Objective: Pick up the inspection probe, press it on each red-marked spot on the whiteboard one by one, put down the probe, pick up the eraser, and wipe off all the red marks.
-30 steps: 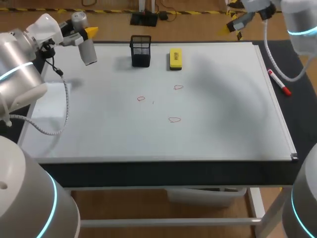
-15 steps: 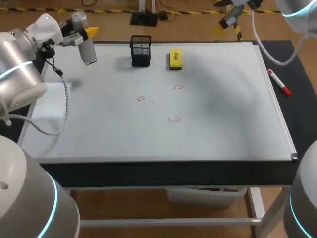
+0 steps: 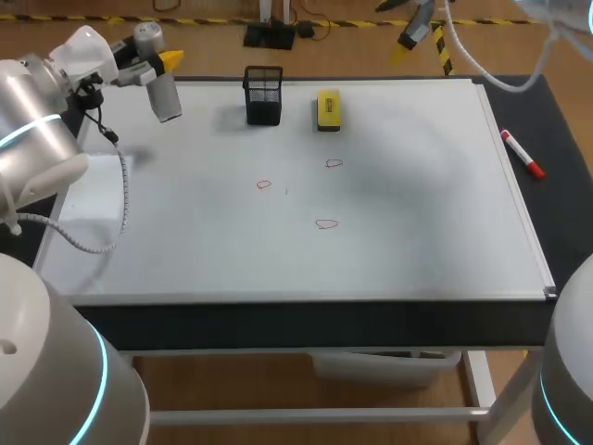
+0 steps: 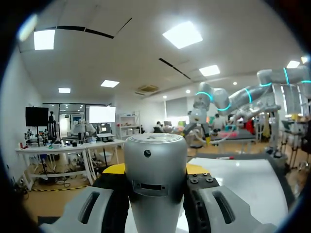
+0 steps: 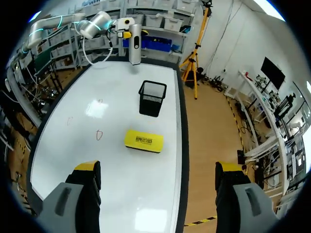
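Observation:
The inspection probe [image 3: 163,91], a silver cylinder, hangs over the whiteboard's [image 3: 417,213] far left corner with my left gripper [image 3: 153,65] shut on it. In the left wrist view the probe [image 4: 154,170] fills the gap between the fingers. Three small red marks [image 3: 264,184] [image 3: 334,163] [image 3: 326,223] lie mid-board. The yellow eraser [image 3: 328,108] rests near the far edge. High over that far edge my right gripper [image 3: 408,26] is open and holds nothing. From the right wrist view, that gripper [image 5: 158,167] looks down on the eraser [image 5: 142,141] and a red mark [image 5: 99,134].
A black mesh holder [image 3: 264,95] stands just left of the eraser, also seen as the holder [image 5: 152,98] beyond the eraser. A red marker [image 3: 523,154] lies on the dark mat right of the board.
My right arm has swung left and farther back above the table's far edge, its gripper staying open. The left arm and the probe have not moved.

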Motion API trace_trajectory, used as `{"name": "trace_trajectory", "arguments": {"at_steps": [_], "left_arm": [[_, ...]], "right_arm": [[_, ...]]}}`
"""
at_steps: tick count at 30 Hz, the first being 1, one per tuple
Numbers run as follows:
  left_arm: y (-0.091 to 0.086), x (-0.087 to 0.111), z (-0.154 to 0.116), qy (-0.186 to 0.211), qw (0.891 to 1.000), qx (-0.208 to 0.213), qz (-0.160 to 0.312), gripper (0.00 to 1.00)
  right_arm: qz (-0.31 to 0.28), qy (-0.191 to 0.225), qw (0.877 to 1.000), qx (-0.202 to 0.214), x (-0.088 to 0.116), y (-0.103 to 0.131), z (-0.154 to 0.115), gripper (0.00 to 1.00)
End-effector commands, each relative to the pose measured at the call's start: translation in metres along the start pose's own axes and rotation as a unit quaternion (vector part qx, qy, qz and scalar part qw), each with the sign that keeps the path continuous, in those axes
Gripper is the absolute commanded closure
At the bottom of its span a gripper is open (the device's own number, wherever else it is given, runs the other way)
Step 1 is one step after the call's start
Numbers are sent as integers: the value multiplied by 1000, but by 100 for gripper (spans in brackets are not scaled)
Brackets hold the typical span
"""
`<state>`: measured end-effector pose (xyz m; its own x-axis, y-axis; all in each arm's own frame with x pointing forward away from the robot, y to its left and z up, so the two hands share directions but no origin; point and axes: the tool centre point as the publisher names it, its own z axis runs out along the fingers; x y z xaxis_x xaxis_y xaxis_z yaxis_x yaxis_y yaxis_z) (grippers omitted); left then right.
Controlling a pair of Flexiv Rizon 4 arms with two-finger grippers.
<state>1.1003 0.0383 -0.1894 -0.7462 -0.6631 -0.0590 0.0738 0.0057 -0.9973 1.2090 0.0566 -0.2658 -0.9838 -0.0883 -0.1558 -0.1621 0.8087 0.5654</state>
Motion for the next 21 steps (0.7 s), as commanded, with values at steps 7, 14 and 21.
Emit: {"name": "trace_trajectory", "arguments": {"at_steps": [7, 14, 21], "left_arm": [[-1, 1, 0, -1, 1000, 0, 0, 100], [-1, 1, 0, -1, 1000, 0, 0, 100], [-1, 1, 0, -1, 1000, 0, 0, 100]], "right_arm": [[-61, 165, 983, 60, -10, 13, 14, 0], [-104, 192, 973, 75, -9, 15, 25, 0], [-156, 212, 961, 88, -6, 15, 33, 0]]}}
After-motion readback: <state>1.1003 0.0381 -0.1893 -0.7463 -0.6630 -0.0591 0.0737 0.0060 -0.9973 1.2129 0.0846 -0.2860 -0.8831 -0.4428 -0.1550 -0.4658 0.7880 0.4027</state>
